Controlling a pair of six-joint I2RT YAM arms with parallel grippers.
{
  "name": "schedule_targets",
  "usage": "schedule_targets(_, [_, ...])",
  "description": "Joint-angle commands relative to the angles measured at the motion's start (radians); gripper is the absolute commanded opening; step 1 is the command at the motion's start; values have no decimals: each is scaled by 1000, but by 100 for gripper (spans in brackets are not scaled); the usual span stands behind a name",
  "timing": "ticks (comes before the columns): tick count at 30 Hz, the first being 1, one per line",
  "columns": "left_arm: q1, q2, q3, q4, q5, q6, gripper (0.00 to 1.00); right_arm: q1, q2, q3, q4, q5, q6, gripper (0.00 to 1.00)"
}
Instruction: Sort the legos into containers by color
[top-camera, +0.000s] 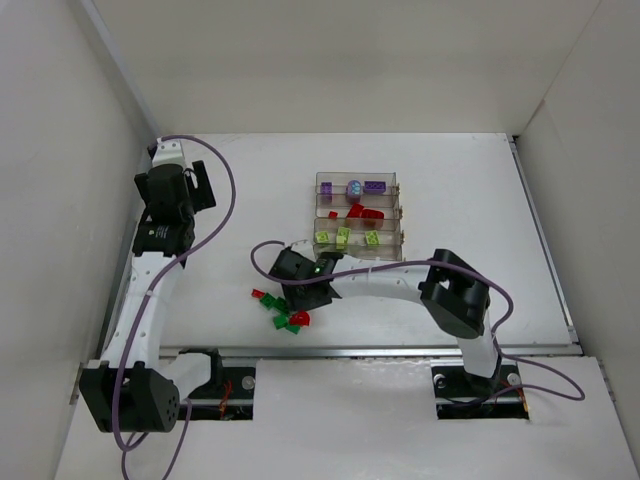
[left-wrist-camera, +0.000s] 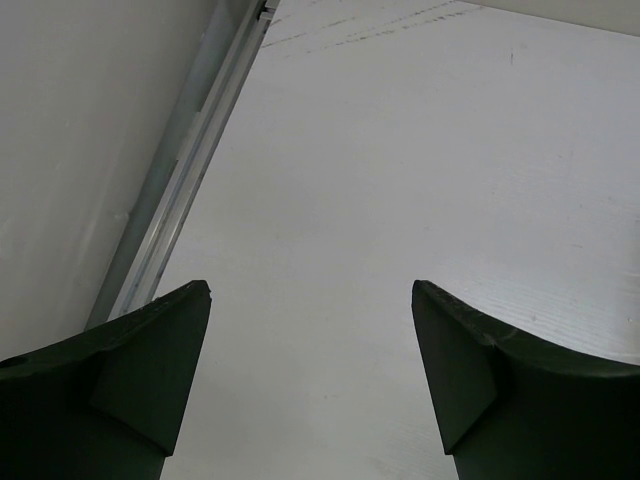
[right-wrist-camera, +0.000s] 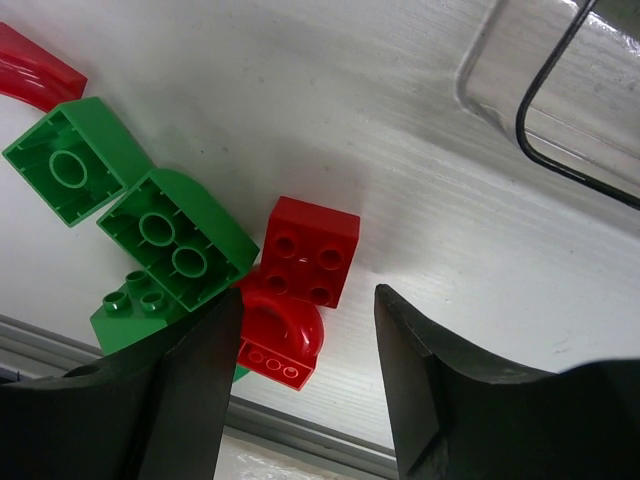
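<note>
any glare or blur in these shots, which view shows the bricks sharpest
Right wrist view: red brick and green bricks crisp, soft sheen on the table; left wrist view: bare, featureless table; top view: even light, bricks tiny.

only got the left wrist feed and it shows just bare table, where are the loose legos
Observer: The loose legos, red and green, lie in a small cluster by the near edge of the table, under the right gripper.
Operator: is it holding one
Observer: No. Its jaws stand apart and grip nothing. A red square brick lies just ahead of the fingertips.
</note>
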Motion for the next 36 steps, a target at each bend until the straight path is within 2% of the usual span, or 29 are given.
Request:
schedule_targets(1, [6,-14,1,32,18,-7,79,-1,-6,-4,42,4,-14,61])
schedule_targets(6, [6,-5,1,22,27,-7,79,-1,55,74,16,4,-49,61])
schedule_targets(11, [24,15,10,22,37,-16,79,-1,64,65,-4,38,-38,61])
schedule_targets(15, [24,15,10,22,56,-16,79,-1,75,65,-4,58,-38,53])
schedule_targets(17, [24,15,10,22,65,-16,79,-1,88,94,-4,58,-47,42])
schedule_targets(18, [24,15,10,22,65,-16,79,-1,98,94,-4,58,-47,31])
schedule_targets(19, [24,15,10,22,65,-16,79,-1,98,94,-13,58,-47,31])
schedule_targets(20, [24,15,10,22,65,-16,79,-1,98,103,-13,58,-47,21])
schedule_targets(23, [24,15,10,22,65,-25,79,-1,84,115,-13,70,-57,5])
schedule_targets(25, [24,15,19,22,42,-40,81,-1,53,143,-33,81,-70,1])
schedule_targets(29, [24,-4,19,2,-39,-172,94,-1,18,252,-80,137,-118,1])
schedule_targets(33, [46,-14,10,2,-30,-186,96,-1,-26,400,-149,217,-166,0])
schedule_targets(36, [46,-24,10,2,-57,-186,100,-83,-52,473,-168,173,-178,0])
